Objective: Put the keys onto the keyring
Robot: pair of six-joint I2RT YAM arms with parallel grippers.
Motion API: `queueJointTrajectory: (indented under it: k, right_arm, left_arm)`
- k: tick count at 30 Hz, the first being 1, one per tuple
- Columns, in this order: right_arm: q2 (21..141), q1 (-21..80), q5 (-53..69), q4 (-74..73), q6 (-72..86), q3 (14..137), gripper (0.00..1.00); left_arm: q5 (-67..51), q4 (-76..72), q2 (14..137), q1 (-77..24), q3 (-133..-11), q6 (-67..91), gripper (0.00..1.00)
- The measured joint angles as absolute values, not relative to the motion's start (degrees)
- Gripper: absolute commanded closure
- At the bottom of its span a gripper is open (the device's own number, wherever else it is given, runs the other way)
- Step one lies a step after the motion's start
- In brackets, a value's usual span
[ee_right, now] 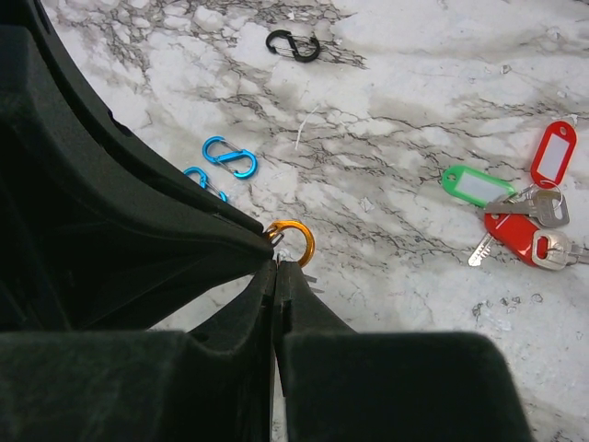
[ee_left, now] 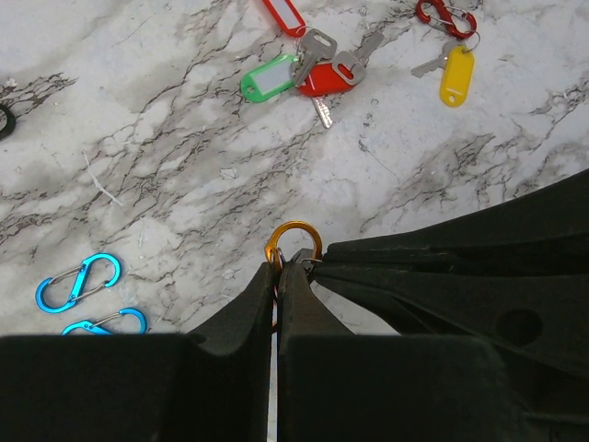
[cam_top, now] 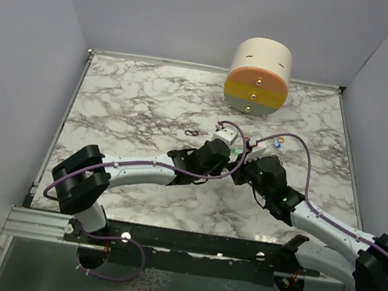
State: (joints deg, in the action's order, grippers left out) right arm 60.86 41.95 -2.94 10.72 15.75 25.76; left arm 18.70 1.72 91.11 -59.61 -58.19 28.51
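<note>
Left gripper (ee_left: 277, 269) jaws pinch orange metal keyring (ee_left: 294, 247); right gripper (ee_right: 276, 267) jaws pressed together. Colour-tagged steel keys (ee_left: 316, 46): likely light, slippery; grasp tags (ee_left: 267, 81).

Several keys (ee_left: 313, 48) w/ tags (ee_left: 267, 79), 4 clips (ee_left: 78, 281), 1 keyring (ee_left: 294, 241).

Overhead view; close wrist views share orange ring (ee_left: 294, 225) (ee_right: 311, 243)

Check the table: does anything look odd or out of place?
Nothing looks spilled or damaged. The left gripper and right gripper both crowd one orange ring, while the keys lie apart.
</note>
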Motion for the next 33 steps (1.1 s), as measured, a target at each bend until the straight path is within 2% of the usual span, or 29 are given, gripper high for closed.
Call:
queueJointTrajectory:
  k: [33]
  right_arm:
    - [60.9,42.1,-6.6,10.4,15.8,25.8,0.99]
  left_arm:
    - [15.9,1.3,89.5,-59.6,-56.5,27.5,1.0]
